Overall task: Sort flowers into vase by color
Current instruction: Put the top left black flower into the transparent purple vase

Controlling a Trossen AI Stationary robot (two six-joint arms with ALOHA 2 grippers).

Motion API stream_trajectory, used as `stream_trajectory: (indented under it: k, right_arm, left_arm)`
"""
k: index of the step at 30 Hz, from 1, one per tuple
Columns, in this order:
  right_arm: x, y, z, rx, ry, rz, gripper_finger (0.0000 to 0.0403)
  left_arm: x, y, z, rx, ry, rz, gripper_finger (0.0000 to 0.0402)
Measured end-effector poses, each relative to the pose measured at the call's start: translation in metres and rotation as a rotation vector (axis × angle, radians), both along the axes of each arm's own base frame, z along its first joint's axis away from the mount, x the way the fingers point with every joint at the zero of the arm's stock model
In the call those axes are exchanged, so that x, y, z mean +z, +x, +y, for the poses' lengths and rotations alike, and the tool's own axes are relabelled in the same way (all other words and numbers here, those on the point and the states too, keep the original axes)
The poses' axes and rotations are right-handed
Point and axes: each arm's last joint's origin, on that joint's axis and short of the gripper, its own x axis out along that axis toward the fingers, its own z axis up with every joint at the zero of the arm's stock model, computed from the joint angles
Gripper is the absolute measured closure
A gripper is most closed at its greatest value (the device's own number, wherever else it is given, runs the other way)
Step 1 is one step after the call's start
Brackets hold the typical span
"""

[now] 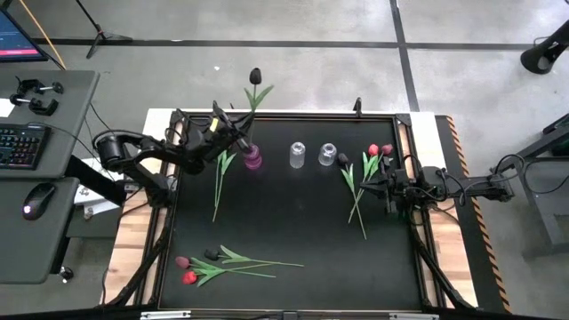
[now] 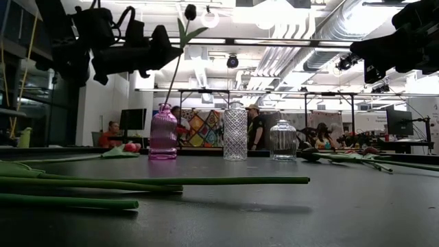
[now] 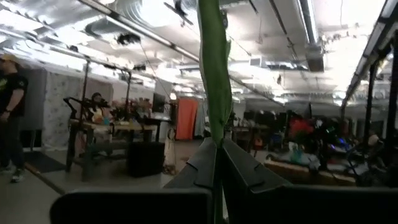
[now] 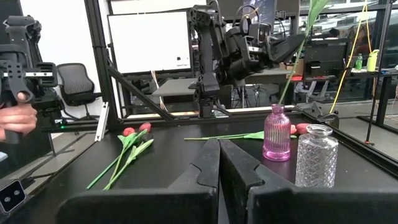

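Observation:
My left gripper is shut on a dark maroon flower above the pink vase. The flower's stem slants down into the vase's mouth. Another flower lies flat on the black mat just left of the vase. A bunch of red and dark flowers lies near the front left. More red and dark flowers lie at the right. My right gripper hangs shut over their stems and touches nothing. My left gripper pinches the dark flower's green stem between its two fingers, about midway up, below the leaf. The fingers come from the table's left, slanting upward, and lie across the stem. The flower stands tilted, head up, its lower end in the pink vase's mouth.
Two clear glass vases stand right of the pink one along the mat's far side. The mat's middle is bare. People and desks show in the room beyond; a hand holds a device off the table.

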Motion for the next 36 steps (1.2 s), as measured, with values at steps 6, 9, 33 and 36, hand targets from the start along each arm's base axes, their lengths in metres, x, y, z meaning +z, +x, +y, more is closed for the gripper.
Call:
stream_trajectory:
  k: [6, 9, 33, 36]
  right_arm:
    - [0.000, 0.000, 0.000, 0.000, 0.000, 0.000, 0.0403]
    - [0.000, 0.000, 0.000, 0.000, 0.000, 0.000, 0.0403]
    - [0.000, 0.000, 0.000, 0.000, 0.000, 0.000, 0.0403]
    - [0.000, 0.000, 0.000, 0.000, 0.000, 0.000, 0.0403]
  left_arm:
    - [-0.008, 0.008, -0.011, -0.039, 0.001, 0.106, 0.0401]
    - [-0.011, 0.010, -0.018, -0.046, 0.024, 0.145, 0.0401]
    - [-0.047, -0.038, -0.042, 0.024, -0.133, 0.153, 0.0315]
    - [-0.047, -0.037, -0.044, 0.013, -0.136, 0.151, 0.0280]
